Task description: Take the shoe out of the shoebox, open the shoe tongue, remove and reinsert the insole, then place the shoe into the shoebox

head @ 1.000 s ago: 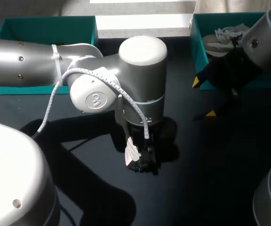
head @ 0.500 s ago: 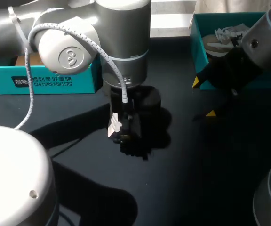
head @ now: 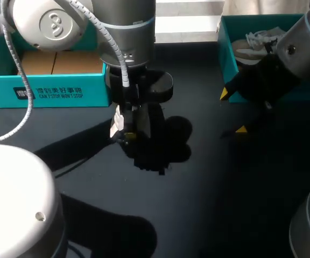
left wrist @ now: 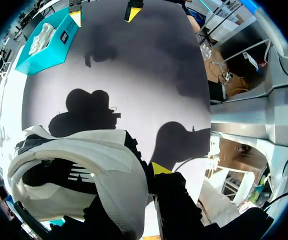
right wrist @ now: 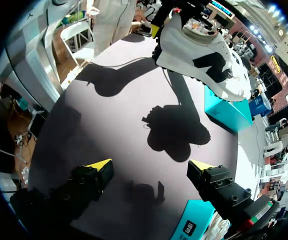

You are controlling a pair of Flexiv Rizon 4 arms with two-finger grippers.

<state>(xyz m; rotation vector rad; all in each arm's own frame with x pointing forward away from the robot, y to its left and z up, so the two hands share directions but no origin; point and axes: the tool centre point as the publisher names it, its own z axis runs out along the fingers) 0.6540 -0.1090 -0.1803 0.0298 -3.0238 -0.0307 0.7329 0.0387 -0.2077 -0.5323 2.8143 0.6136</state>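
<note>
Left arm swung leftward, away from me. Left gripper (head: 126,133) clamps white shoe (right wrist: 204,55) by one end above dark matte counter (head: 225,204). Long axis roughly level, toe direction unclear; black side patch, thick sole. Right gripper (right wrist: 150,167) gapes wide, empty.

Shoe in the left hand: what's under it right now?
The shoe hangs clear of the table. Under it there is only bare tabletop and the shoe's shadow. In the head view the left arm covers most of the shoe.

my left arm (head: 122,32) reaches in near centre, wrist pointing down | left gripper (head: 127,135) clamped on shoe (right wrist: 204,55) | my right arm (head: 300,48) at right side | right gripper (right wrist: 149,167) fingers spread wide
</note>
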